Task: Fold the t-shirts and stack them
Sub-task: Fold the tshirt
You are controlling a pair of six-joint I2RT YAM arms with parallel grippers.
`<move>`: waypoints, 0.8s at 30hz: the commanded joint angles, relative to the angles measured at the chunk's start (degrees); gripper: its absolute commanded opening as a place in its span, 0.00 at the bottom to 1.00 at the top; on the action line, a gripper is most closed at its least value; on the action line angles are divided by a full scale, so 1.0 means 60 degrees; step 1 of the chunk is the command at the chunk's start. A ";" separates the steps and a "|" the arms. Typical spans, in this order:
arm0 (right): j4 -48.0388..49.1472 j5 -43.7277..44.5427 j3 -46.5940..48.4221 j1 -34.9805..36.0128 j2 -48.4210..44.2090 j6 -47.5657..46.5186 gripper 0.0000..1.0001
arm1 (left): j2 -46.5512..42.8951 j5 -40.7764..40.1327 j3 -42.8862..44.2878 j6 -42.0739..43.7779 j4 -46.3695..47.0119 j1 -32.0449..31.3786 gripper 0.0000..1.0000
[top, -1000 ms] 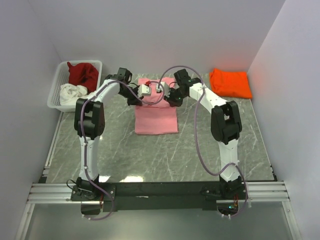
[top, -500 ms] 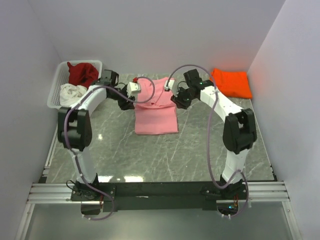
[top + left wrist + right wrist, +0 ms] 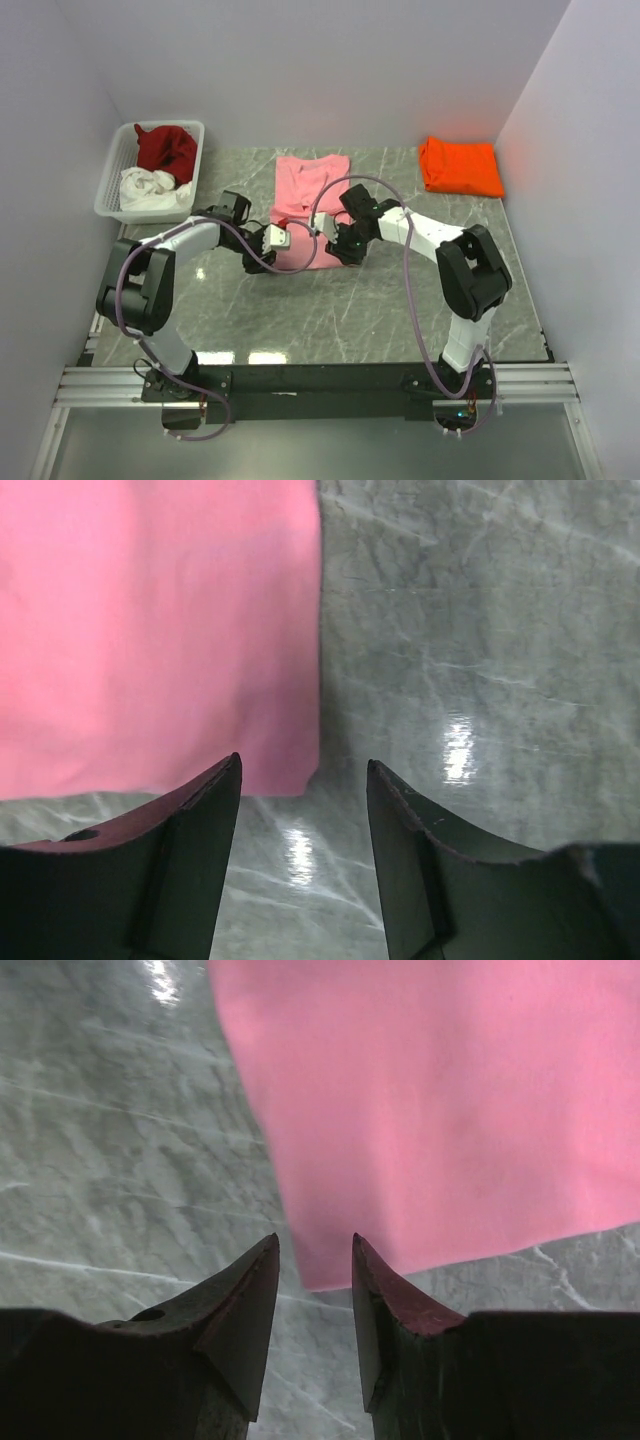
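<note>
- Both my arms have pulled back from the middle of the pink t-shirt (image 3: 310, 185) to its near edge on the counter (image 3: 400, 300).
- Left fingers (image 3: 190, 860) spread, empty, at 1 near corner.
- Right fingers (image 3: 235, 1320) parted, empty, at the other.

Just ahead of the dark-fingered left gripper (image 3: 303, 770) and right gripper (image 3: 315, 1242) lies the plain light pink t-shirt (image 3: 312, 185). The bench (image 3: 400, 300) is grey-green marble with pale veins. Well right of the right gripper is the bright orange t-shirt (image 3: 460, 166). Well left of the left gripper, the dark red t-shirt (image 3: 165, 148) and the white t-shirt (image 3: 148, 186) sit in a white lattice basket (image 3: 114, 176).
</note>
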 commanded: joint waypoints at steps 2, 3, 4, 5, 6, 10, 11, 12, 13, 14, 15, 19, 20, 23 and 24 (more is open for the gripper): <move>0.0500 0.0477 -0.0102 -0.0055 0.0127 -0.0201 0.41 | -0.0078 -0.0008 -0.0012 0.0959 0.0502 -0.0188 0.58; 0.0528 0.0521 -0.0189 -0.0054 0.0156 -0.0274 0.41 | -0.0049 -0.0081 -0.0027 0.0974 0.0560 -0.0232 0.58; 0.0572 0.0551 -0.0248 -0.0040 0.0157 -0.0318 0.41 | 0.0067 -0.0227 -0.0013 0.1018 0.0575 -0.0305 0.57; 0.0602 0.0638 -0.0292 -0.0040 0.0171 -0.0348 0.41 | 0.0127 -0.0272 0.0017 0.1062 0.0561 -0.0335 0.57; 0.0660 0.0682 -0.0351 -0.0040 0.0215 -0.0406 0.41 | 0.0200 -0.0330 0.0046 0.1047 0.0604 -0.0364 0.57; 0.0573 0.0814 -0.0308 0.0004 0.0405 -0.0523 0.39 | 0.0639 -0.0491 0.0324 0.0917 0.0487 -0.0437 0.53; 0.0587 0.0829 -0.0351 0.0004 0.0406 -0.0538 0.39 | 0.0698 -0.0564 0.0411 0.0916 0.0430 -0.0452 0.52; 0.0616 0.0887 -0.0410 0.0019 0.0391 -0.0596 0.40 | 0.0727 -0.0594 0.0427 0.0901 0.0415 -0.0452 0.51; 0.0631 0.0902 -0.0439 0.0033 0.0406 -0.0626 0.39 | 0.0815 -0.0638 0.0442 0.0857 0.0414 -0.0452 0.51; 0.0646 0.0931 -0.0483 0.0034 0.0391 -0.0641 0.39 | 0.0859 -0.0740 0.0442 0.0857 0.0385 -0.0481 0.50; 0.0675 0.0946 -0.0527 0.0034 0.0406 -0.0670 0.40 | 0.0889 -0.0755 0.0456 0.0871 0.0356 -0.0467 0.49; 0.0661 0.1034 -0.0644 0.0106 0.0464 -0.0670 0.41 | 0.1035 -0.0858 0.0485 0.0769 0.0297 -0.0555 0.42; 0.0646 0.1034 -0.0702 0.0092 0.0479 -0.0670 0.41 | 0.1064 -0.0887 0.0515 0.0711 0.0283 -0.0584 0.39; 0.0690 0.0961 -0.0733 0.0107 0.0290 -0.0524 0.46 | 0.1167 -0.0931 0.0588 0.0637 0.0224 -0.0628 0.33; 0.0603 0.0932 -0.0689 0.0078 0.0245 -0.0466 0.46 | 0.1196 -0.0989 0.0588 0.0623 0.0209 -0.0628 0.32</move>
